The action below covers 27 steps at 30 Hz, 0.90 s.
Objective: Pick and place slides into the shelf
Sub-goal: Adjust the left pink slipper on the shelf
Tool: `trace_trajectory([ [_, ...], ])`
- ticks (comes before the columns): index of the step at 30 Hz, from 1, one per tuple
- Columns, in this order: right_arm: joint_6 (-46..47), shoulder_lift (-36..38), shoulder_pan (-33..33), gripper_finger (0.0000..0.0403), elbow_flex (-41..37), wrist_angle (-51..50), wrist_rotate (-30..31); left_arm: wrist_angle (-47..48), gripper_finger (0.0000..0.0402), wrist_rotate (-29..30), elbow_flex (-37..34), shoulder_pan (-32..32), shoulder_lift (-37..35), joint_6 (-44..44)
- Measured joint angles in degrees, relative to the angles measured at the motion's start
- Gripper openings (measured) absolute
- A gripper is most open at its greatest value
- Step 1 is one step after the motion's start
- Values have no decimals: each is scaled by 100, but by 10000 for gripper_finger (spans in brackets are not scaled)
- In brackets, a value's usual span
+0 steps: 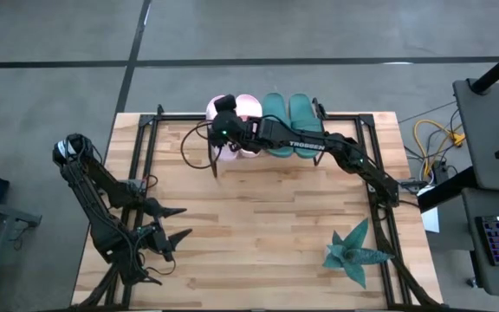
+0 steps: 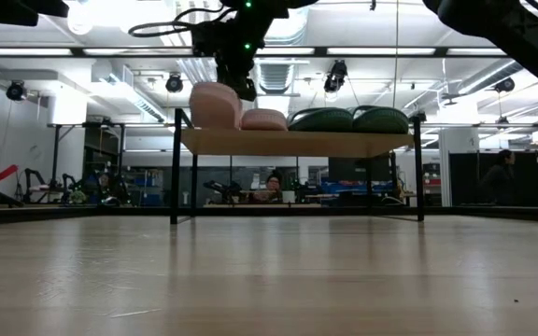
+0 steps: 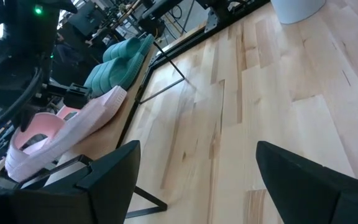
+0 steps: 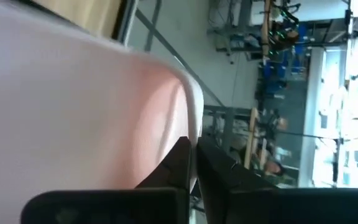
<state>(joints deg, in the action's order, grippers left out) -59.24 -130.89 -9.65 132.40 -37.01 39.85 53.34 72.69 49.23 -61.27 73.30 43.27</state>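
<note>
The shelf (image 2: 297, 142) stands at the table's far edge. On its board rest two pale pink slides (image 2: 215, 105) (image 2: 264, 119) and two teal slides (image 2: 320, 119) (image 2: 381, 119). The leftmost pink slide (image 1: 217, 106) rises higher than its mate. In the left wrist view, one end of a pink slide (image 3: 61, 137) juts past the board's end. My right gripper (image 4: 194, 165) is shut at the leftmost pink slide, reaching in from the table's right. My left gripper (image 1: 186, 221) waits open over the table's near left, holding nothing. My right gripper's shut fingers (image 4: 179, 168) lie against the curved rim (image 4: 194, 118) of the leftmost pink slide, near its top. They slant down from the right. I cannot tell whether any of the rim is pinched between them. The slide rests on the shelf's board.
A spiky teal plant (image 1: 353, 251) lies at the table's near right. Black frame rails (image 1: 145, 147) run along the table's left and right sides. The bare wood in the table's middle (image 1: 267, 217) is free room.
</note>
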Motion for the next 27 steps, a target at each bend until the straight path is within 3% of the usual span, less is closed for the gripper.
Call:
trace_trajectory([
  [12,-234,0,42,9,-2,-53,780,-22,303,-7,-2,0,0,0],
  [27,-968,-274,28,9,-129,-154,670,-39,303,-22,-7,0,-2,0],
])
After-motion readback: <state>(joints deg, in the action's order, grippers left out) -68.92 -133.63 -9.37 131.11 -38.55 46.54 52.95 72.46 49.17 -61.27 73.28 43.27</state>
